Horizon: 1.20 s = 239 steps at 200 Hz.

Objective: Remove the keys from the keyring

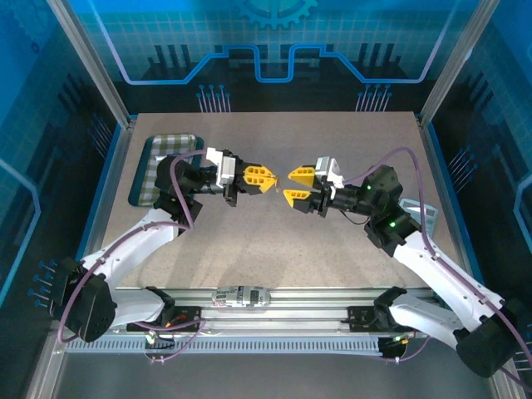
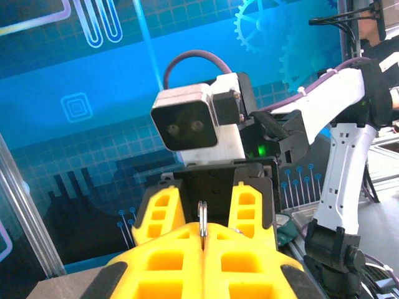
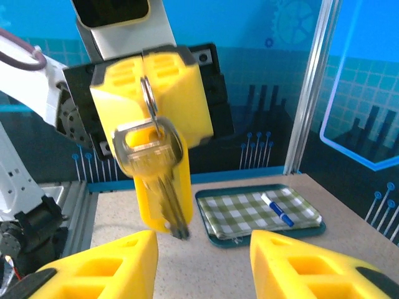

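Note:
My left gripper [image 1: 266,177] is shut on the keyring's metal ring [image 2: 202,219], held edge-on between its yellow fingertips [image 3: 146,78]. In the right wrist view the ring [image 3: 148,99] sticks out below those fingertips. The keys [image 3: 154,163] hang from it, blurred, silvery with round heads. The left gripper's yellow finger is right behind them. From above, the keyring with its keys [image 1: 275,184] is a tiny orange speck between the two grippers. My right gripper [image 1: 289,186] faces the left one, open, its fingers [image 3: 100,268] apart below the keys and touching nothing.
A teal tray [image 3: 227,240] lined with a green checked cloth holds a blue-and-white pen [image 3: 277,210]; it sits at the table's back left [image 1: 148,158], behind the left arm. Aluminium frame posts [image 3: 312,93] bound the table.

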### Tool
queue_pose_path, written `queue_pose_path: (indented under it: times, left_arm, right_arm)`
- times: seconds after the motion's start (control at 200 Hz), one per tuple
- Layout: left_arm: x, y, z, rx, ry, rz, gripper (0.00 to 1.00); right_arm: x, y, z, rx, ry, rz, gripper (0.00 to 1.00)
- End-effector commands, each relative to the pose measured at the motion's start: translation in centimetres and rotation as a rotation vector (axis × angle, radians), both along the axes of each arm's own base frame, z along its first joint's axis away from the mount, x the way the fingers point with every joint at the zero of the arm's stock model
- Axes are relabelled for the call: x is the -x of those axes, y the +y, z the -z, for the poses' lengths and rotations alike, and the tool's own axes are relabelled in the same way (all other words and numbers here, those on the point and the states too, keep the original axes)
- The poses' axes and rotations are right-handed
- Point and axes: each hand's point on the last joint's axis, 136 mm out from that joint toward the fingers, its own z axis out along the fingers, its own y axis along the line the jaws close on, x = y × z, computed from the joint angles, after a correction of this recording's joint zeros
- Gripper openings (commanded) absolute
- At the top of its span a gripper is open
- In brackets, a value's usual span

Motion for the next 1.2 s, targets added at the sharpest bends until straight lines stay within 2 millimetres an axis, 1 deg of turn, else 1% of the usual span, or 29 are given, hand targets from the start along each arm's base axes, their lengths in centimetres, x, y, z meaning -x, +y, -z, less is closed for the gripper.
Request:
queue_pose_path:
  times: [0.0, 0.1, 0.215, 0.275, 0.36, 0.455, 0.56, 0.565, 0.575, 0.63, 0.816, 0.906, 1.016, 1.031, 1.071, 1.146, 1.191]
  left_arm:
    - [1.3, 0.5, -1.1, 0.004, -0.058, 0.031, 0.00]
    - [1.5, 0.6, -1.0, 0.009, -0.058, 0.039, 0.00]
    - [1.7, 0.7, -1.2, 0.022, -0.060, 0.047, 0.00]
    - [1.7, 0.7, -1.2, 0.026, -0.058, 0.054, 0.00]
    - [1.8, 0.7, -1.3, 0.032, -0.060, 0.060, 0.00]
    - [1.7, 0.6, -1.2, 0.031, -0.056, 0.064, 0.00]
    - [1.7, 0.6, -1.2, 0.033, -0.051, 0.068, 0.00]
    - [1.7, 0.6, -1.2, 0.032, -0.051, 0.070, 0.00]
    - [1.7, 0.6, -1.2, 0.032, -0.050, 0.071, 0.00]
    - [1.7, 0.6, -1.2, 0.034, -0.048, 0.073, 0.00]
    - [1.6, 0.5, -0.9, 0.038, -0.039, 0.072, 0.00]
    - [1.7, 0.6, -0.9, 0.039, -0.039, 0.072, 0.00]
    - [1.7, 0.6, -1.0, 0.041, -0.041, 0.070, 0.00]
    - [1.7, 0.6, -1.0, 0.041, -0.041, 0.070, 0.00]
    - [1.7, 0.6, -1.0, 0.041, -0.042, 0.071, 0.00]
    - [1.7, 0.6, -0.9, 0.043, -0.040, 0.071, 0.00]
    - [1.7, 0.6, -0.9, 0.046, -0.042, 0.069, 0.00]
  right_arm:
    - [0.8, 0.2, -2.7, -0.078, -0.026, -0.071, 0.45]
    - [1.0, 0.4, -3.3, -0.114, -0.010, -0.113, 0.44]
    - [1.2, 0.8, -3.9, -0.133, 0.002, -0.149, 0.38]
    - [1.3, 0.9, -3.9, -0.137, 0.013, -0.166, 0.38]
    - [1.4, 1.1, -3.9, -0.144, 0.024, -0.178, 0.44]
    - [1.4, 1.2, -4.2, -0.159, 0.021, -0.180, 0.47]
    - [1.4, 1.7, -4.1, -0.162, 0.031, -0.189, 0.47]
    - [1.5, 1.6, -4.7, -0.167, 0.019, -0.191, 0.46]
    - [1.6, 1.6, -5.1, -0.172, 0.011, -0.193, 0.46]
    - [1.8, 1.9, -5.4, -0.176, 0.006, -0.206, 0.46]
    - [2.4, 2.7, -5.7, -0.181, -0.002, -0.243, 0.50]
    - [2.7, 3.0, -5.7, -0.181, -0.007, -0.257, 0.50]
    - [3.0, 3.1, -5.6, -0.181, -0.007, -0.278, 0.53]
    - [3.0, 3.1, -5.6, -0.180, -0.006, -0.279, 0.53]
    - [3.0, 3.2, -5.6, -0.181, -0.006, -0.279, 0.47]
    - [2.8, 3.3, -5.4, -0.172, 0.001, -0.271, 0.39]
    - [2.7, 3.3, -5.4, -0.169, 0.004, -0.264, 0.38]
